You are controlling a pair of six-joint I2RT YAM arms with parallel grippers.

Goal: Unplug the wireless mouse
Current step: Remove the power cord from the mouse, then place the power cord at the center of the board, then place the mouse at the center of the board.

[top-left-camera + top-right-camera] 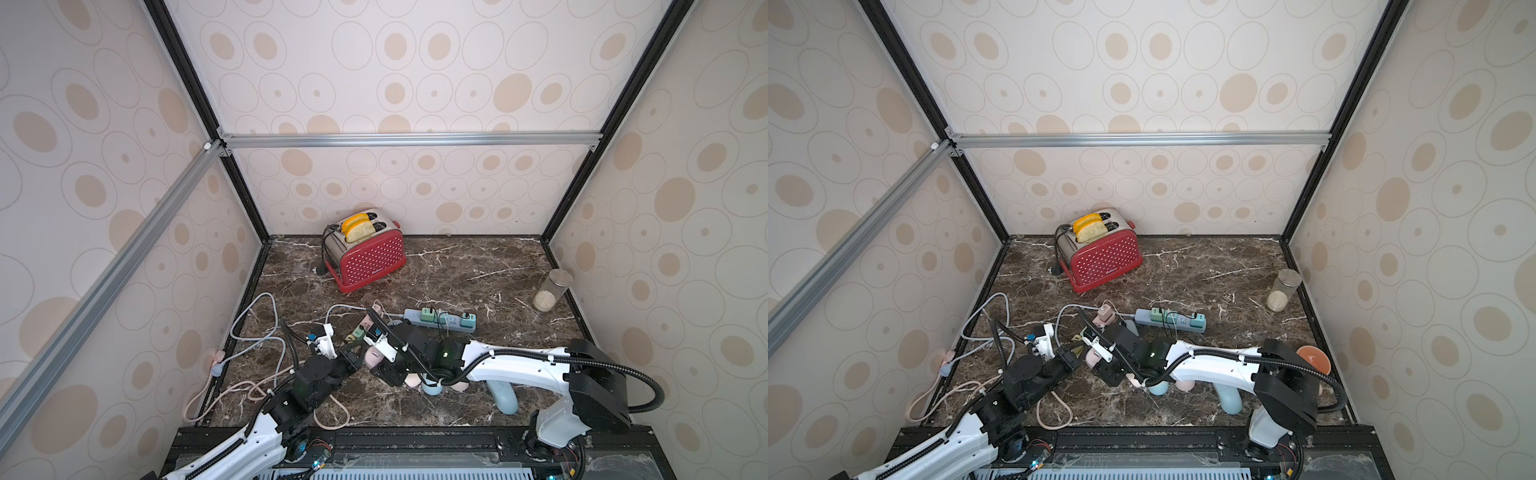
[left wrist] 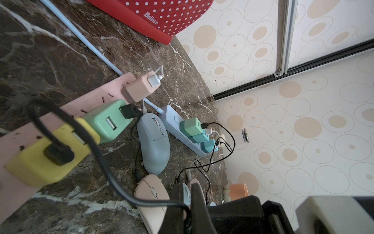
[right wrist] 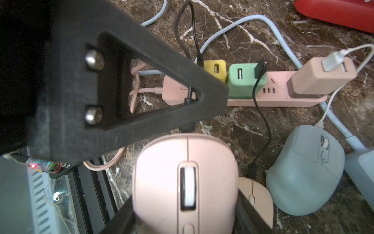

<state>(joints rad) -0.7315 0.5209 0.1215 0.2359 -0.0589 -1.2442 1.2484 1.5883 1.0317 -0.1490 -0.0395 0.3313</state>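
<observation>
My right gripper (image 3: 185, 214) is shut on the pink wireless mouse (image 3: 162, 172), one finger against each side. In a top view the mouse (image 1: 375, 356) sits between the two arms. My left gripper (image 2: 187, 204) is shut on a thin black cable (image 2: 105, 168). That cable runs from the yellow charger (image 2: 40, 162) on the pink power strip (image 2: 81, 105). In the right wrist view a left finger (image 3: 121, 101) sits right at the mouse's front and hides the cable's end there.
A blue-grey mouse (image 3: 305, 172) and a flat pale pink mouse (image 3: 255, 194) lie beside the held one. Green (image 3: 244, 83) and beige (image 3: 319, 77) chargers stand on the pink strip. A blue power strip (image 1: 440, 319), red toaster (image 1: 365, 253), glass jar (image 1: 552, 291) and loose cables (image 1: 257, 353) surround them.
</observation>
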